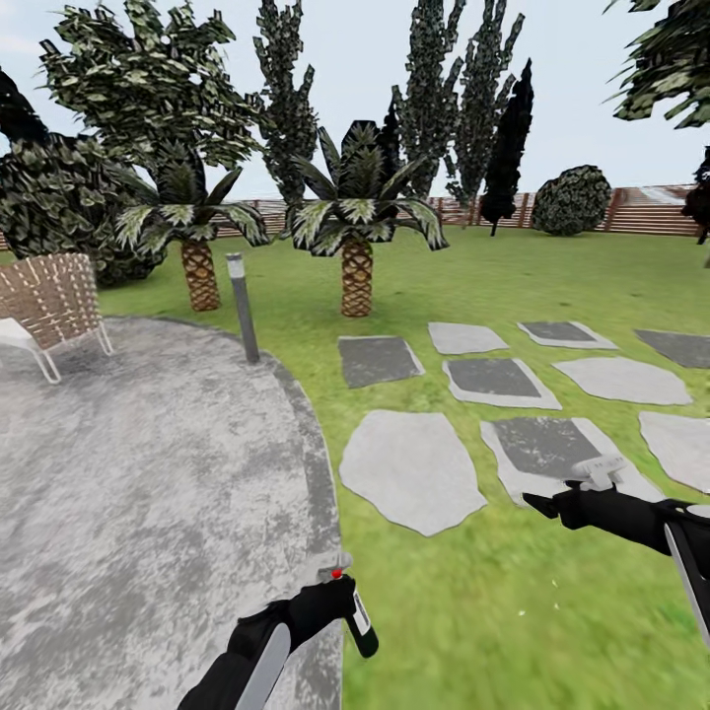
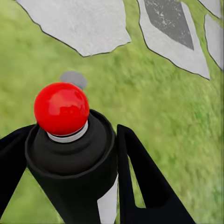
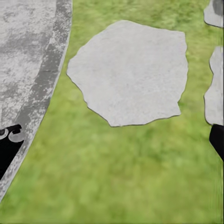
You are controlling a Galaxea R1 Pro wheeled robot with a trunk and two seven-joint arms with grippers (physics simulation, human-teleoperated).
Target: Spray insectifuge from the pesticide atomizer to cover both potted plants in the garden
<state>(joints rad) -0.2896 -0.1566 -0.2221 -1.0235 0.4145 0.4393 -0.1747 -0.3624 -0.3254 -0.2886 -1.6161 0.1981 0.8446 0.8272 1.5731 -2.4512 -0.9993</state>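
Note:
The pesticide atomizer (image 1: 358, 621) is a slim dark bottle with a white label and a red tip (image 1: 336, 573). My left gripper (image 1: 340, 590) is shut on it, low at the edge of the patio. In the left wrist view the atomizer (image 2: 70, 161) stands between the two black fingers (image 2: 142, 182), with its red ball top (image 2: 61, 108) over the lawn. My right gripper (image 1: 577, 488) hovers above the grass by a stepping stone. Its fingertips (image 3: 9, 142) sit wide apart at the edges of the right wrist view, with nothing between them. The potted plants are out of view.
A round grey stone patio (image 1: 128, 473) lies to the left, with a wicker chair (image 1: 54, 301) and a grey post (image 1: 242, 306) at its rim. Flat stepping stones (image 1: 409, 468) cross the lawn ahead. Two palms (image 1: 357, 247), a round bush (image 1: 570, 200) and a slat fence (image 1: 651, 209) stand behind.

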